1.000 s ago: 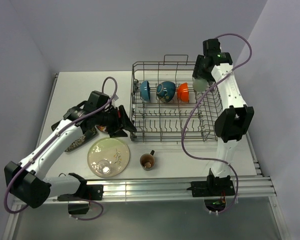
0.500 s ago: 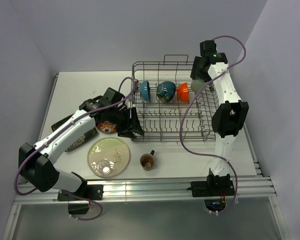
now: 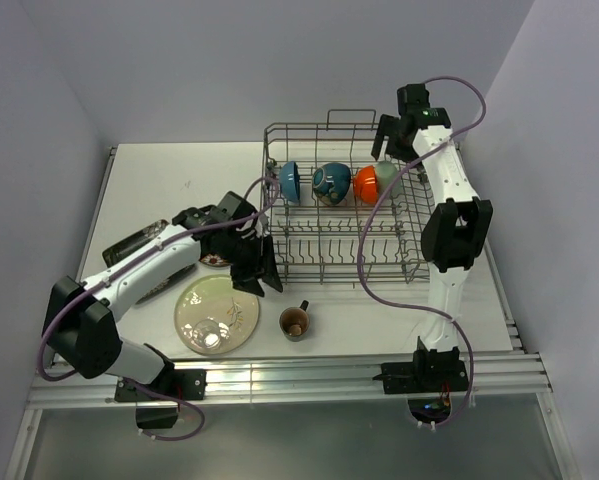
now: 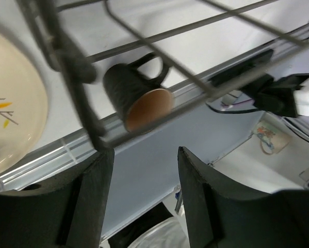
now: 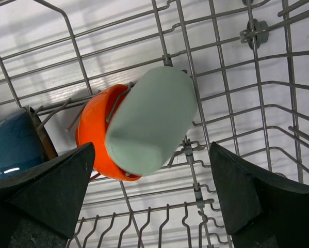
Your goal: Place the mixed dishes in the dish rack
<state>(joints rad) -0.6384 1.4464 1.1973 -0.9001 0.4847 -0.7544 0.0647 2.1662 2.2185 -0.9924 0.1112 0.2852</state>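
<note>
- Cream round plate (image 3: 229,298) lies flat on the white table (image 3: 169,180) at the near edge, left of centre. A clear glass (image 3: 210,336) stands on its near part.
- Small brown mug (image 3: 295,321) stands upright on the table just right of the plate, apart from it.
- Left gripper (image 3: 262,268) is at the near-left corner of the grey wire dish rack (image 3: 329,250). Its jaws are partly open.
- Left wrist view: gripper (image 4: 143,155) has nothing between the fingers (image 4: 87,201). Rack wire (image 4: 66,57) crosses close in front, with the mug (image 4: 136,95) and the plate (image 4: 10,103) beyond.
- Black square plate is on the table left of the rack, partly hidden under the left arm.
- Far row of the rack, all on edge between tines, left to right:
  - blue-inside bowl (image 3: 290,180)
  - second bowl with a dark blue outside (image 3: 331,183)
  - orange bowl (image 3: 365,184)
- Pale green cup (image 3: 386,176) lies tilted in the rack, leaning on the orange bowl's right side.
- Right gripper (image 3: 389,140) hangs above the rack's far-right corner.
- Right wrist view: gripper (image 5: 151,147) is spread wide and grips nothing. The cup (image 5: 151,119) sits below it on the rack wires (image 5: 255,32), touching the orange bowl (image 5: 92,134). The dark blue bowl (image 5: 10,142) is beside that.
</note>
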